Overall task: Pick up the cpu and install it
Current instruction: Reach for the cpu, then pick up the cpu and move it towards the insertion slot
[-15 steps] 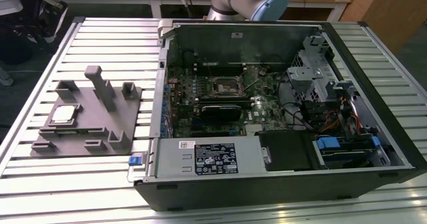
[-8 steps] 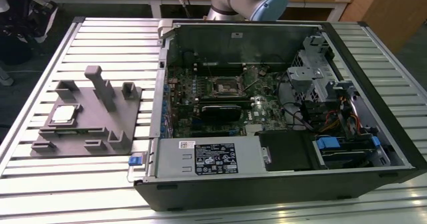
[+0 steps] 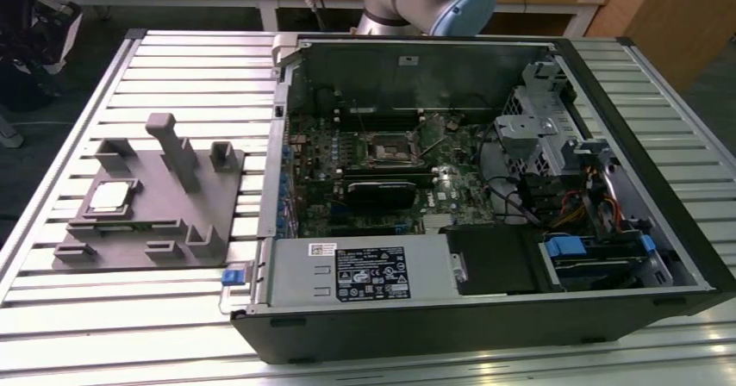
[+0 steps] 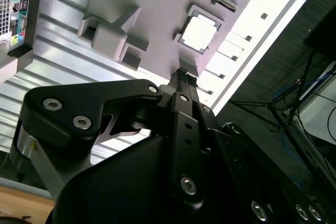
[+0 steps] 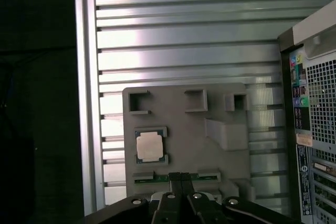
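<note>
Wide slatted worktop (image 3: 172,317) below the claw, and the open computer case (image 3: 483,317) lies well off to one side of it, its black socket (image 3: 385,147) bare and waiting. Under and ahead of the claw sits the grey fixture (image 5: 178,129), blocks and pockets all over it. In the second wrist view the claw (image 4: 182,73) hangs above that fixture, clenched, fingertips pressed together with nothing between them. And there's the cpu (image 5: 149,146), silvery top up, lying flat in its pocket just ahead of the fingertips and a touch off their line, on the side away from the case. Not yet picked! As I judge it, doing this approach well means centring over the chip, squaring to its edges, parting the fingers wide enough to clear the pocket walls, and coming down level so the chip lifts flat.
</note>
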Controlling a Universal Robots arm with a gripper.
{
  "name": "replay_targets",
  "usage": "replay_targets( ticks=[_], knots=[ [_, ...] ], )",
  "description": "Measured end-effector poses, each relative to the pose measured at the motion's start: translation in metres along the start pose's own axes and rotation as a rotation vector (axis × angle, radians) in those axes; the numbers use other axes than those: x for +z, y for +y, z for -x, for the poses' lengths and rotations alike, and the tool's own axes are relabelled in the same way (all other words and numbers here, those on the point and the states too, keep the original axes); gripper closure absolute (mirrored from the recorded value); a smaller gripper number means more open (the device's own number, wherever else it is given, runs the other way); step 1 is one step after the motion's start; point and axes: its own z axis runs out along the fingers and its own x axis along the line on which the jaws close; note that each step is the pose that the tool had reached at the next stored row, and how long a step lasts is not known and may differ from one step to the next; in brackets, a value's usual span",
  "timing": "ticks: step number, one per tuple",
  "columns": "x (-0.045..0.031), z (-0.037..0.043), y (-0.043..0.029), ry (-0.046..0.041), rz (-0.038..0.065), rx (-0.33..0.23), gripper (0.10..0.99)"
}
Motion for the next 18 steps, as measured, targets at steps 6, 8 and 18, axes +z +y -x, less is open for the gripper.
replay_targets(
  ticks=[6, 8, 18],
  knots=[
    [0.0004, -0.0096, -0.0008, 0.0001, 0.0, 0.0, 0.98],
    [0.0005, -0.0131, -0.001, 0.0, 0.0, 0.0, 0.98],
    [0.0009, -0.0271, -0.0022, 0.0002, 0.0, 0.0, 0.98]
  ],
)
